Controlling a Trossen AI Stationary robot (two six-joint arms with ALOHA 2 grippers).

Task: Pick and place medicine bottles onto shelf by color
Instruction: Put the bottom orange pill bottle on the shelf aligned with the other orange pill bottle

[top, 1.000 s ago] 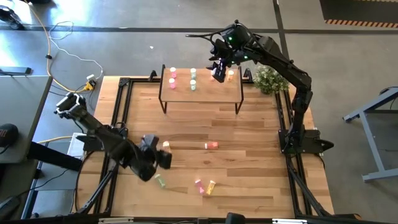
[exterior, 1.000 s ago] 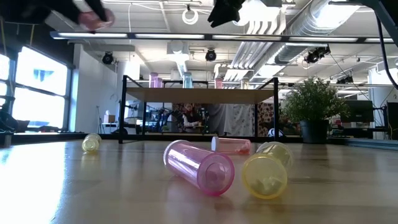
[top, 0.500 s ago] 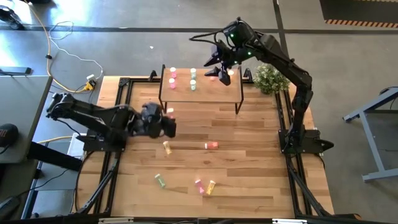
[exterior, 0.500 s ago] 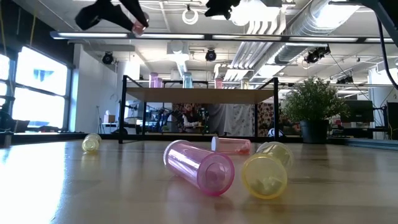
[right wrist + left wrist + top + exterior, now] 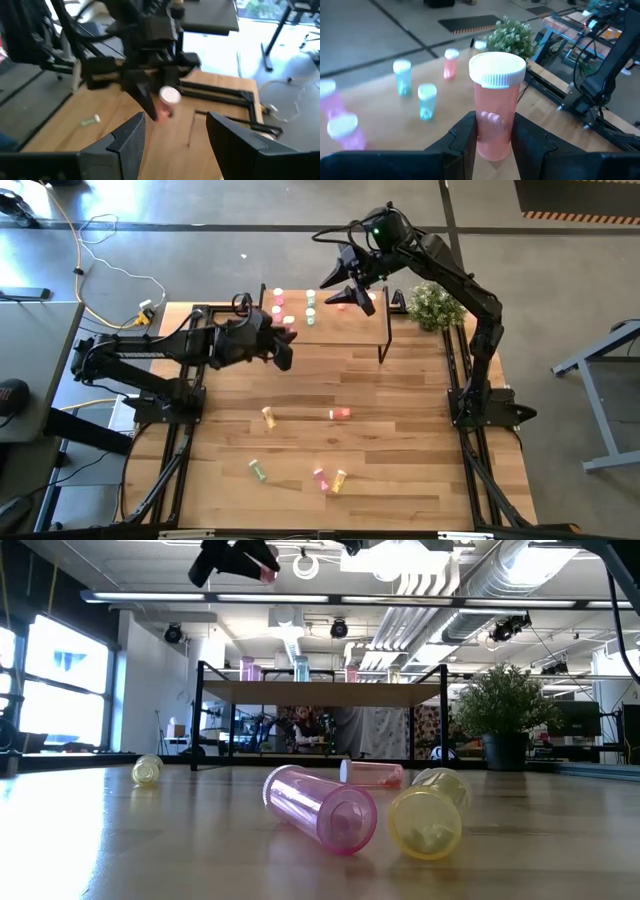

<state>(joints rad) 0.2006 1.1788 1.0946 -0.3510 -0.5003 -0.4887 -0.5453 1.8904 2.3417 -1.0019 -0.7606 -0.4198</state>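
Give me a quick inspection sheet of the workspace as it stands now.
Surface: wood-plank table, with a small raised shelf and loose bottles.
Job's things: shelf carries pink bottles, teal ones and a red-orange one; five bottles lie on the table: yellow, red-orange, green, pink, yellow.
Clutter: potted plant at the table's far right corner.
Grippers: left gripper shut on a pink bottle, raised near the shelf's left end; right gripper open above the shelf, holding nothing.
Cables: yellow and white leads on the floor, left of the table.
Surroundings: a workshop room; a metal stand to the right.
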